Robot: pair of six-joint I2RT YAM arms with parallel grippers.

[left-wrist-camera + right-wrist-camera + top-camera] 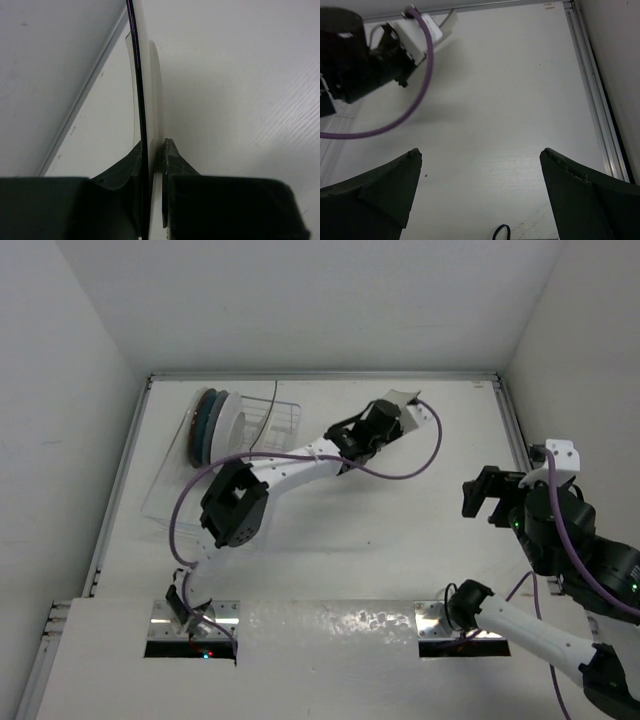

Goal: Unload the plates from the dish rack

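In our top external view we see the left gripper (153,150) clamped on a dark-edged plate (145,95), while our right gripper (481,152) gapes empty at the right.

The right gripper (480,151) is seen with two dark fingers (375,195) spread wide above a white table (510,90). At upper left, the left arm's black wrist (350,55) is looped by a purple cable (415,107).

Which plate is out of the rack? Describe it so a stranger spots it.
Find the rack at the table's far left, then follow the left arm rightward to its gripper. The plate pinched there is pale with a thin dark edge; unlike the plates standing in the rack, it is out over the table.
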